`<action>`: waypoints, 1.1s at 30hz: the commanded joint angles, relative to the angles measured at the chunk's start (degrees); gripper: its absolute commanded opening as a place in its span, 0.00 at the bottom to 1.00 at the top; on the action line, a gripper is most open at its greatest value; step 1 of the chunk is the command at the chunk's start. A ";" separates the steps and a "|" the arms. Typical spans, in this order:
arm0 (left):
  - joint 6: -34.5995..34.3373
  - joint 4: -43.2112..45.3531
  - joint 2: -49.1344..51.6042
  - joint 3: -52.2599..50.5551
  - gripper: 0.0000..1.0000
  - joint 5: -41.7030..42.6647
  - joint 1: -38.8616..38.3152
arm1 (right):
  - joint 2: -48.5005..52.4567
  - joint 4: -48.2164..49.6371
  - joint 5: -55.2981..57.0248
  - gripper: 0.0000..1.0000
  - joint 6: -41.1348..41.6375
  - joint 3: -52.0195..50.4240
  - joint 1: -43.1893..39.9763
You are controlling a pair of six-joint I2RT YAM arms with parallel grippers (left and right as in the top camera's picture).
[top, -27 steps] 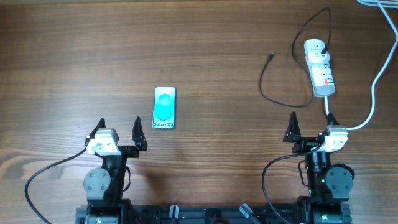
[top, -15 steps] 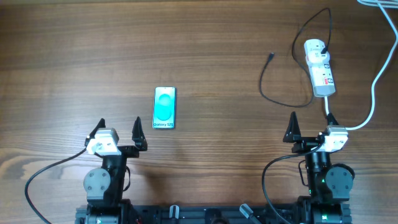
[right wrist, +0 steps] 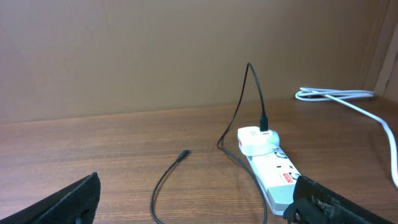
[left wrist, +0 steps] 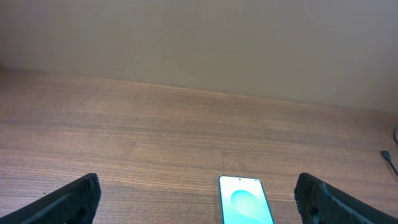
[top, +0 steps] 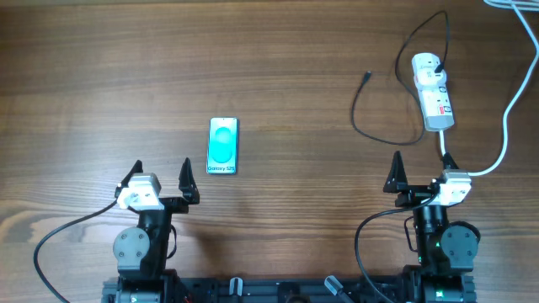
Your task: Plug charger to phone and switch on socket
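The phone (top: 223, 146) lies flat with its cyan screen up, left of centre; it also shows in the left wrist view (left wrist: 244, 200), between the fingers but ahead of them. The white socket strip (top: 433, 93) lies at the back right, with a white plug at its far end. The black charger cable (top: 370, 126) loops from it, its connector tip (top: 365, 76) lying free on the wood. The tip (right wrist: 183, 154) and strip (right wrist: 273, 171) show in the right wrist view. My left gripper (top: 161, 178) is open, near and left of the phone. My right gripper (top: 421, 172) is open, just near the strip.
The strip's thick white cord (top: 510, 101) runs along the right side and off the top right corner; it shows in the right wrist view (right wrist: 348, 102). A wall (left wrist: 199, 43) rises behind the wooden table (top: 109, 76).
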 commanded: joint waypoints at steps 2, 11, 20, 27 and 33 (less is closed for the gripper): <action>1.11 -0.07 -0.24 -0.35 1.00 0.90 -0.15 | -0.46 -0.02 -0.96 1.00 -0.52 -0.09 -0.37; 1.11 -0.07 -0.24 -0.35 1.00 0.87 -0.15 | -0.35 0.00 -0.96 0.99 -0.52 -0.09 -0.37; 1.11 -0.07 -0.24 -0.35 1.00 0.90 -0.15 | -0.35 0.00 -0.96 1.00 -0.52 -0.09 -0.37; 1.07 2.73 -0.20 -0.35 1.00 4.15 -0.15 | -0.35 0.00 -0.96 1.00 -0.52 -0.09 -0.37; -5.16 1.57 0.92 5.03 1.00 13.66 -0.15 | -0.35 0.00 -0.96 1.00 -0.52 -0.09 -0.37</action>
